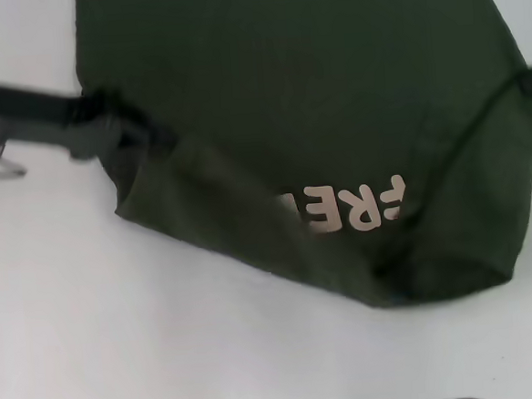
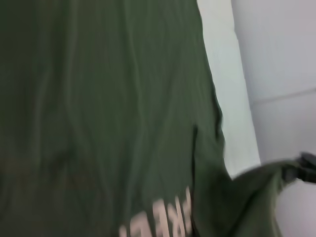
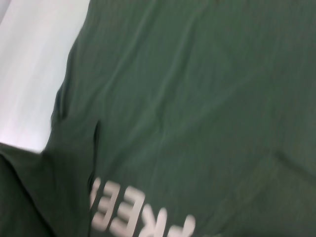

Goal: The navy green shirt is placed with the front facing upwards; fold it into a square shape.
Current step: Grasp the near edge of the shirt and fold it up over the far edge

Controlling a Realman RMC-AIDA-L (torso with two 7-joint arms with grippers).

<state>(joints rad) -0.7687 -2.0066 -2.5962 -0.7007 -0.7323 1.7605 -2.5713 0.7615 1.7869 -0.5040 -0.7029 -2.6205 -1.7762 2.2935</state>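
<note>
Pink "FREE" lettering on navy green shirt.

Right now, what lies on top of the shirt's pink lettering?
A folded-over flap of the navy green shirt covers the lettering's left end, so only "FREE" shows. The left claw grips the shirt's edge beside it. The covered letters cannot be seen.
</note>
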